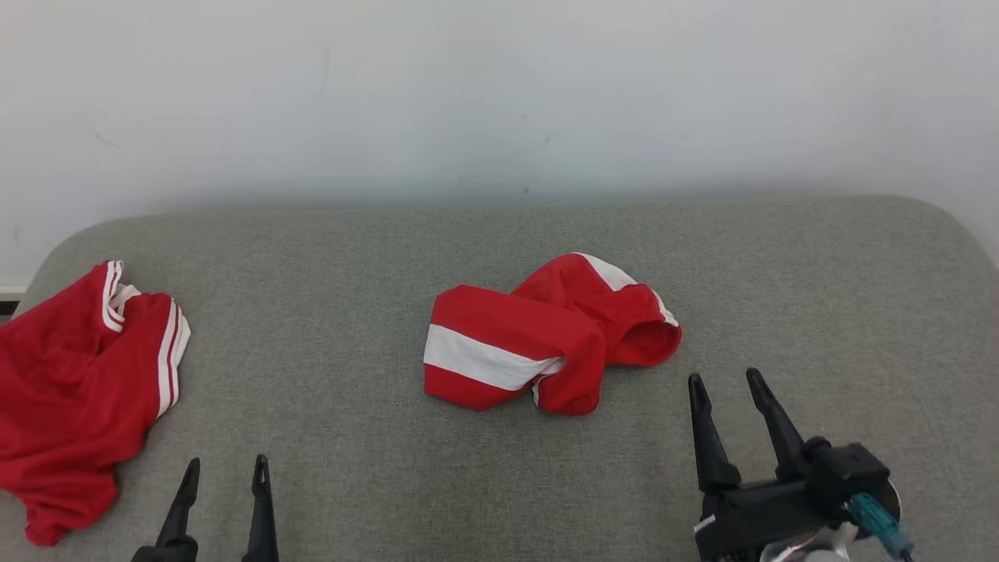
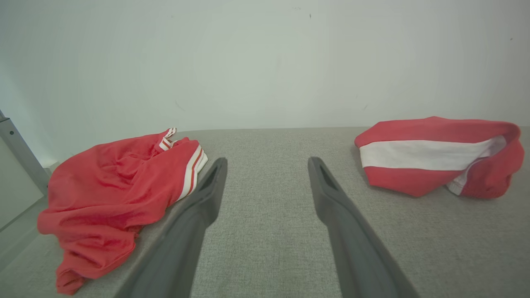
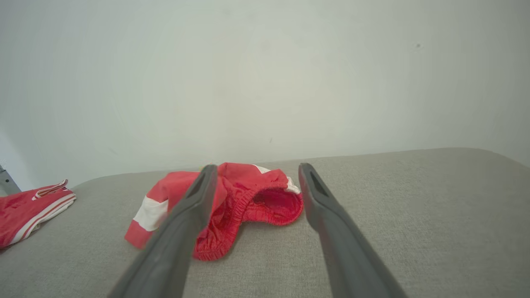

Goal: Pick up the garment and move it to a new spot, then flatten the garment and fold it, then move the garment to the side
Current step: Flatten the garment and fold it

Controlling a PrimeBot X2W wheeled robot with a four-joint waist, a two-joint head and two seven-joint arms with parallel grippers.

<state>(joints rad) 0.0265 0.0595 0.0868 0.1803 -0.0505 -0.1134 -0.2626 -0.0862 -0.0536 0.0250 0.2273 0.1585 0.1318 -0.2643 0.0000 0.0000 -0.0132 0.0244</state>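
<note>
- A crumpled red garment (image 1: 538, 336) with a white band lies in the middle of the grey padded surface (image 1: 335, 257).
- Left gripper (image 1: 226, 466) and right gripper (image 1: 726, 378) sit near, jaws wide, holding nothing.
- A second red garment (image 1: 78, 390) lies far left.

In the head view the second red garment (image 1: 70, 390) runs off the left edge, and the bottom edge cuts the left claw (image 1: 226, 460) down to its two finger ends. In the right wrist view one finger (image 3: 190, 207) of the right claw (image 3: 256, 165) covers the middle of the garment (image 3: 265, 198), possibly shorts. Its folds hide the rest, and the fingers blur low down.
</note>
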